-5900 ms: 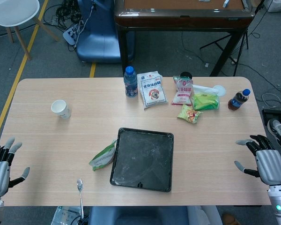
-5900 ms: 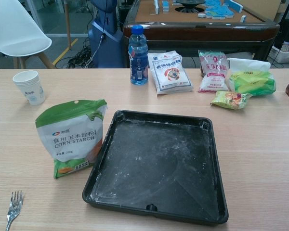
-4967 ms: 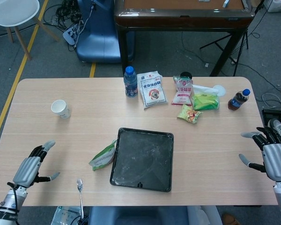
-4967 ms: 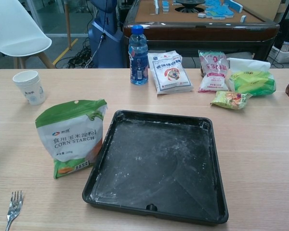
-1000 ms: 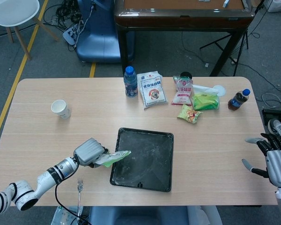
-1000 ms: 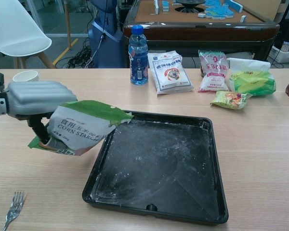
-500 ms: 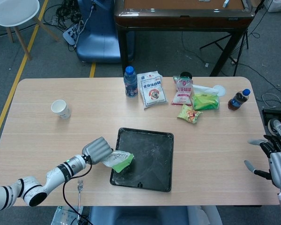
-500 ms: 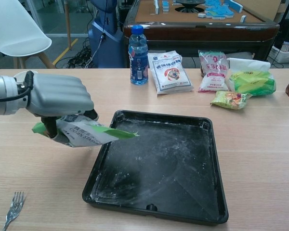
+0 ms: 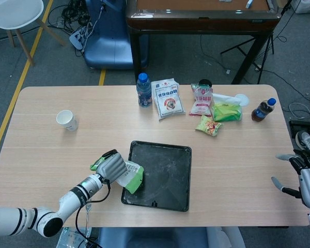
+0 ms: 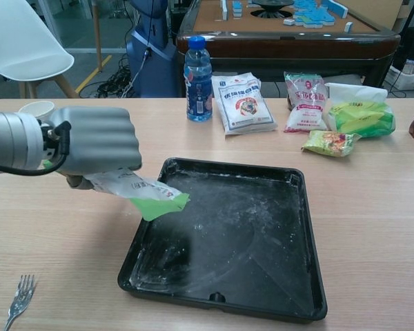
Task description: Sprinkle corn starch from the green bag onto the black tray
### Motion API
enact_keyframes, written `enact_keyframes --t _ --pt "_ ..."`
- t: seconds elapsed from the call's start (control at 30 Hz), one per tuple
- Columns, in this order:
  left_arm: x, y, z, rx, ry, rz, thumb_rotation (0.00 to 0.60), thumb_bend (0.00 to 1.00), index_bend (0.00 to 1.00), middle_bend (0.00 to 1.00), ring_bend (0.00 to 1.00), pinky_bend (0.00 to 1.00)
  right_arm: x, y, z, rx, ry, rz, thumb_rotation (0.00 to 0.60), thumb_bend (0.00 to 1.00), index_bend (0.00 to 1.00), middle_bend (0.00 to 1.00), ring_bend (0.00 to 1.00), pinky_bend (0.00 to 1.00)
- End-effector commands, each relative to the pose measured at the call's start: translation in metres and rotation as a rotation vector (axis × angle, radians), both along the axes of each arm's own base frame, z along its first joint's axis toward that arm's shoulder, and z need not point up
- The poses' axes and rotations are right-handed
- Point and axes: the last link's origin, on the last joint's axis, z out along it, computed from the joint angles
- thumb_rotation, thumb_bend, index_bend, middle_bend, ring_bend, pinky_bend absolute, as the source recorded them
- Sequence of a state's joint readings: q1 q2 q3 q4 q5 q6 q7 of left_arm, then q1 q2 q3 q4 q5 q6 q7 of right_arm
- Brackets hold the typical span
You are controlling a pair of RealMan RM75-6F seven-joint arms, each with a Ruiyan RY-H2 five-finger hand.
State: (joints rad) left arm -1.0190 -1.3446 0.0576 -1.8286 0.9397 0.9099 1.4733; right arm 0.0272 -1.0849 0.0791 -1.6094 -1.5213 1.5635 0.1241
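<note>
Since half a second ago the left robot hand (image 9: 111,166) has tipped the green bag (image 9: 132,176) further, so its green top now points down over the black tray (image 9: 168,175) instead of lying nearly level. That robot hand is clenched around the bag's upper body, grasping it, and in the chest view the left robot hand (image 10: 96,140) sits above the pouch with the green bag (image 10: 150,194) slanting down toward 4 o'clock. The bag's lowest corner hangs over the tray's edge at 9 o'clock, above the black tray (image 10: 265,172), whose floor carries a thin dusting of white powder. Whether the bag touches the tray rim cannot be told.

The right robot hand (image 9: 306,178) is released, its fingers spread and holding nothing, hovering off the desk (image 9: 41,150) edge at 3 o'clock, well apart from the tray.

At 12 o'clock of the tray stands a blue-capped water bottle (image 10: 197,70), with a white packet (image 10: 243,103) just beside it. A paper cup (image 9: 66,120) stands at 10 o'clock, and a fork (image 10: 15,298) lies near the desk's front edge at 8 o'clock.
</note>
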Motion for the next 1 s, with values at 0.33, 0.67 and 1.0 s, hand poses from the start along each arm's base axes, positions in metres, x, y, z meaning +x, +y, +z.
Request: enact_keyframes --t 0.33,0.67,1.0 --pt "0.001 -0.035 -0.036 0.068 0.178 -0.128 0.600 0.44 0.46 0.63 0.61 0.63 -0.002 0.001 0.001 -0.007 -0.002 -0.011 0.600 0.22 0.33 0.36 0.17 0.13" --pt "-0.002 -0.034 -0.045 0.115 0.225 -0.161 0.600 0.44 0.46 0.63 0.61 0.63 -0.004 0.002 0.003 -0.013 -0.003 -0.017 0.600 0.22 0.33 0.36 0.17 0.13" --pt "-0.009 -0.032 -0.050 0.136 0.257 -0.172 0.600 0.44 0.46 0.63 0.61 0.63 -0.005 0.002 0.001 -0.010 -0.005 -0.024 0.600 0.22 0.33 0.36 0.17 0.13"
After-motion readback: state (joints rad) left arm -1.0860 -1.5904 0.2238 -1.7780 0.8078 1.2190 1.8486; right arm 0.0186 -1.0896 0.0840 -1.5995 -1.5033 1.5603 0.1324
